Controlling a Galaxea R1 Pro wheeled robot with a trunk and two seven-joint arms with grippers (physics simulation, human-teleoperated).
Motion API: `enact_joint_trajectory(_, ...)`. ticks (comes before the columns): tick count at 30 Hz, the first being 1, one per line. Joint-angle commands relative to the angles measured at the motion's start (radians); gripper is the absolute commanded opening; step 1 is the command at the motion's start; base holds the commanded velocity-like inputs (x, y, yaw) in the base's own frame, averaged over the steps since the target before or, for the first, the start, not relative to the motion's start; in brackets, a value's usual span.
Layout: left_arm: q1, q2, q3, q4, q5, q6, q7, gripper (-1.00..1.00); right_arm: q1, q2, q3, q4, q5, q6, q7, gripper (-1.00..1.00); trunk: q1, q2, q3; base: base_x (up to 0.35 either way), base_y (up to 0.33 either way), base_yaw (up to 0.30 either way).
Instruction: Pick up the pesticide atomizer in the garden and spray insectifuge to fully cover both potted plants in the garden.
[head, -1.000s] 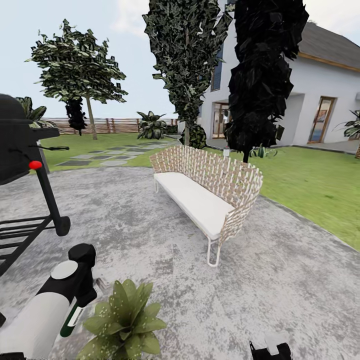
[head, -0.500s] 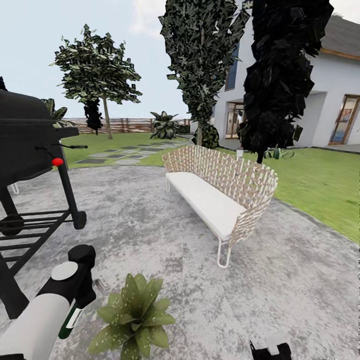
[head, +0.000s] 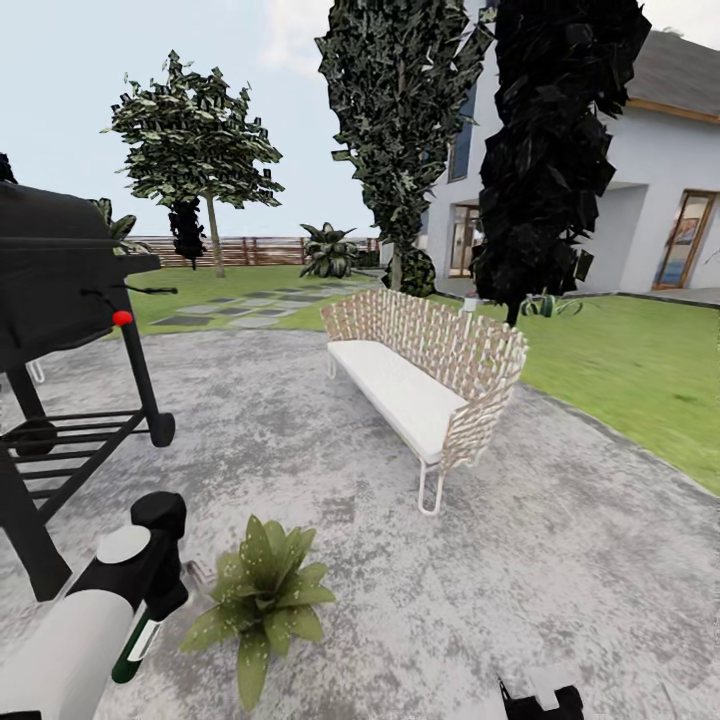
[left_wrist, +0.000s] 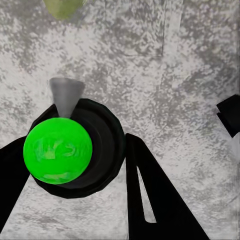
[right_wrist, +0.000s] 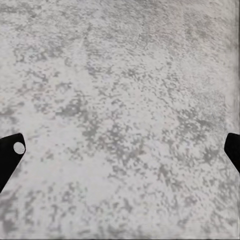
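Note:
My left gripper (head: 148, 622) is at the lower left of the head view, shut on the pesticide atomizer (head: 132, 652). The atomizer is a slim bottle with a whitish top, a thin white band and a dark green body. In the left wrist view its bright green round end (left_wrist: 57, 150) sits between the black fingers (left_wrist: 150, 195), above rough grey paving. One potted plant (head: 262, 598), a low rosette of pointed green leaves, stands on the paving just right of that gripper. A leaf tip (left_wrist: 62, 7) shows in the left wrist view. My right gripper (right_wrist: 120, 150) is open over bare paving.
A black grill on wheels (head: 60, 330) stands close on the left. A woven bench with a white cushion (head: 420, 385) is ahead in the middle. Behind lie lawn (head: 620, 370), stepping stones (head: 230, 305), tall trees, a wooden fence and a white house.
The whole head view has shifted, so the camera moved. The potted plant now shows fuller and higher in the view, and the bench sits a little further left. The left gripper still holds the atomizer.

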Motion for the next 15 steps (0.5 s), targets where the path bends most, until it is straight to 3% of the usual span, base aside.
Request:
enact_joint_trajectory(1,0.0,0.0,0.002,-0.001,-0.004,0.011,-0.009,-1.0,-0.001,0.0,-0.005,0.001,0.011,-0.004,-0.004,1.0,-0.001,-0.001,-0.001,-0.283,-0.132,0.0)
enact_joint_trajectory(4,0.003,0.002,0.002,0.001,0.024,0.008,-0.009,-1.0,-0.001,0.0,-0.005,0.001,0.011,-0.004,-0.004,1.0,-0.001,-0.001,-0.001,-0.284,-0.131,0.0)
enact_joint_trajectory(8,0.059,0.004,0.002,0.0,0.075,0.004,-0.006,-1.0,-0.001,0.0,-0.005,0.001,0.011,-0.004,-0.004,1.0,-0.001,-0.001,-0.001,-0.288,-0.129,0.0)
enact_joint_trajectory(15,0.111,0.004,0.002,0.001,0.17,0.001,0.033,-1.0,-0.001,0.0,-0.005,0.001,0.011,-0.004,-0.004,1.0,-0.001,-0.001,-0.001,-0.298,-0.123,0.0)
